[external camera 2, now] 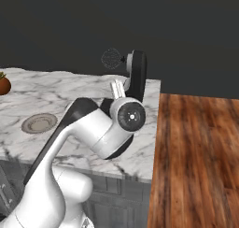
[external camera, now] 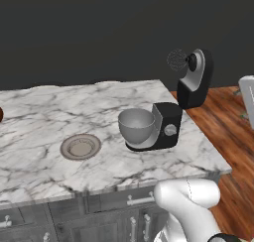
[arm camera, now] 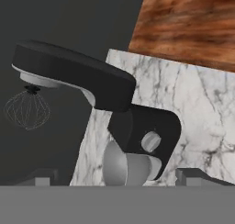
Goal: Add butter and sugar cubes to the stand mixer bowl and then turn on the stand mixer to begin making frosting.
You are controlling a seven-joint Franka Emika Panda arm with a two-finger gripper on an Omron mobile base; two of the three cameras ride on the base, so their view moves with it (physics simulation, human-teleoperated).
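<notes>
The black stand mixer (external camera: pixel 167 123) stands on the marble counter, its head (external camera: pixel 197 77) tilted up and the wire whisk (external camera: pixel 177 60) in the air. The grey stand mixer bowl (external camera: pixel 136 126) sits on its base, and I see nothing inside it. A silver knob (external camera: pixel 170 130) faces the counter's front. In the hand view the mixer (arm camera: pixel 142 131), its knob (arm camera: pixel 151 141) and the bowl (arm camera: pixel 121 165) appear close ahead, rolled sideways. My gripper (arm camera: pixel 118 177) is open and holds nothing, its fingertips (arm camera: pixel 43 177) set wide. From the right it hangs beside the mixer head (external camera 2: pixel 136 75). The butter and sugar cubes are too small to make out.
A flat round grey plate (external camera: pixel 80 147) lies on the counter left of the bowl, with faint pale marks on it. A potted plant (external camera 2: pixel 3 84) stands at the far left. The counter ends just right of the mixer, over wood floor (external camera 2: pixel 196 152). Drawers (external camera: pixel 134 201) line the front.
</notes>
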